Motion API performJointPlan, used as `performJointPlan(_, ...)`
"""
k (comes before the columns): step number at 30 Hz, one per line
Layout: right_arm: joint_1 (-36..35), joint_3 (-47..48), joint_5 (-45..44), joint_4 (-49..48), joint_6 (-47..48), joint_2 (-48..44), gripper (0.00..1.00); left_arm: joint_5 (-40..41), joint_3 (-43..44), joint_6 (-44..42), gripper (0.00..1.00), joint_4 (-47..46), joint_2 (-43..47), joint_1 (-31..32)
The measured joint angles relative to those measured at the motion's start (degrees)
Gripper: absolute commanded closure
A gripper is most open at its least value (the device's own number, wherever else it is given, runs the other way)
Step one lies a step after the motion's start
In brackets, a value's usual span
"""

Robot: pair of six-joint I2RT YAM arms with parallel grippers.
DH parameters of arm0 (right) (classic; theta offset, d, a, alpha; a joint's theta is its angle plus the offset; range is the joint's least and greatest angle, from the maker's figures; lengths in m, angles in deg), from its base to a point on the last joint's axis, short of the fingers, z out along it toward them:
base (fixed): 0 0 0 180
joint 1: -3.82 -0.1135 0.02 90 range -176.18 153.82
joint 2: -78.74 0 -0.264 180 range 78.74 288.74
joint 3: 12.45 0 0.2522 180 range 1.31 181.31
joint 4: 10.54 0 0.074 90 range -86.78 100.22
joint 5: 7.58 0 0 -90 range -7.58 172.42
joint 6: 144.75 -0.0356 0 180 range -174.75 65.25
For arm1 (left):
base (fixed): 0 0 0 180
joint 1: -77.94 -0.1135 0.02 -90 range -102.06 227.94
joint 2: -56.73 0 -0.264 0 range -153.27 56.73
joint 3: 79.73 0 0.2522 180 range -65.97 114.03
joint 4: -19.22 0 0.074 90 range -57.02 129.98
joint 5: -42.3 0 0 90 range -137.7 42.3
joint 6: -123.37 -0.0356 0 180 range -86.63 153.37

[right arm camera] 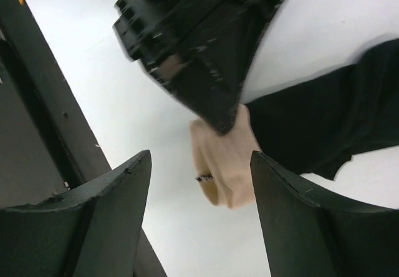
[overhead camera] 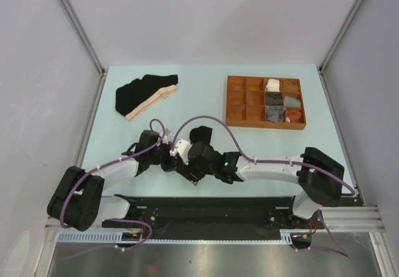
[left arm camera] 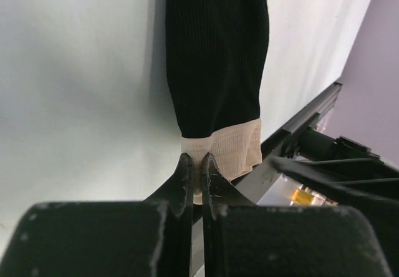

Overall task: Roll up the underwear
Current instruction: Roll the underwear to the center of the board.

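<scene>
A folded black brief (left arm camera: 218, 52) with a beige waistband (left arm camera: 227, 149) lies on the pale table, and my left gripper (left arm camera: 194, 158) is shut on its beige end. In the right wrist view that beige end (right arm camera: 227, 158) sits between the spread fingers of my right gripper (right arm camera: 201, 155), which is open and apart from it; the left gripper's fingers (right arm camera: 199, 71) pinch it from above. From the top view both grippers meet near the table's front middle, left gripper (overhead camera: 168, 161) and right gripper (overhead camera: 187, 165), hiding the near part of the folded brief. Another black brief (overhead camera: 146, 93) lies flat at the back left.
A brown compartmented tray (overhead camera: 234, 111) stands at the back right with several rolled cloths in its right-hand compartments. The black rail (overhead camera: 212, 205) of the arm bases runs along the near edge, close to the grippers. Grey walls enclose the table on three sides.
</scene>
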State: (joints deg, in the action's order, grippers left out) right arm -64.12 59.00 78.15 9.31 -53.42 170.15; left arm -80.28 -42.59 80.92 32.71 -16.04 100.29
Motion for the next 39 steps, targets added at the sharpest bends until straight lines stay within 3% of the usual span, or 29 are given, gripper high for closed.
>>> performJointPlan(9,-5.60,-1.07,-7.02,-5.49,3.74,6.34,0.31,-5.05,-0.35,2.03,1.00,-2.14,-0.87,-2.97)
performJointPlan(17,-9.75,-1.25,-21.20,-10.01,3.65,10.86,0.35,-6.16,-1.46,4.13,1.00,-3.67,-0.85,-4.17)
performJointPlan(25,-10.43,-1.55,-32.61,-12.39,2.29,14.03,0.68,-7.56,-2.23,5.18,1.00,-4.68,-0.68,-4.76)
performJointPlan(27,-10.49,-1.60,-33.53,-12.59,2.19,14.08,0.80,-7.72,-2.34,5.42,1.00,-4.81,-0.57,-5.01)
performJointPlan(29,-10.60,-1.66,-33.70,-12.92,2.40,14.08,0.98,-7.80,-2.34,5.46,1.00,-5.01,-0.48,-5.27)
performJointPlan(30,-10.60,-1.66,-33.66,-13.05,2.75,14.08,1.00,-7.85,-2.34,5.38,0.98,-5.01,-0.42,-5.38)
performJointPlan(31,-10.60,-1.70,-33.48,-13.14,3.04,14.08,1.00,-7.76,-2.34,5.27,0.86,-4.90,-0.35,-5.42)
performJointPlan(33,-10.51,-1.73,-32.24,-13.05,3.72,14.03,1.00,-7.45,-2.34,4.33,0.73,-3.96,-0.17,-5.51)
performJointPlan(35,-10.25,-1.75,-29.75,-12.28,4.13,13.90,1.00,-6.56,-2.34,3.04,0.46,-2.12,0.39,-5.51)
performJointPlan(37,-9.79,-1.81,-26.86,-10.27,4.46,13.33,1.00,-5.44,-2.16,1.11,0.28,-0.09,1.81,-5.55)
performJointPlan(39,-8.96,-1.81,-22.82,-6.99,4.61,12.00,1.00,-2.71,-1.36,-0.66,0.21,2.69,4.09,-5.62)
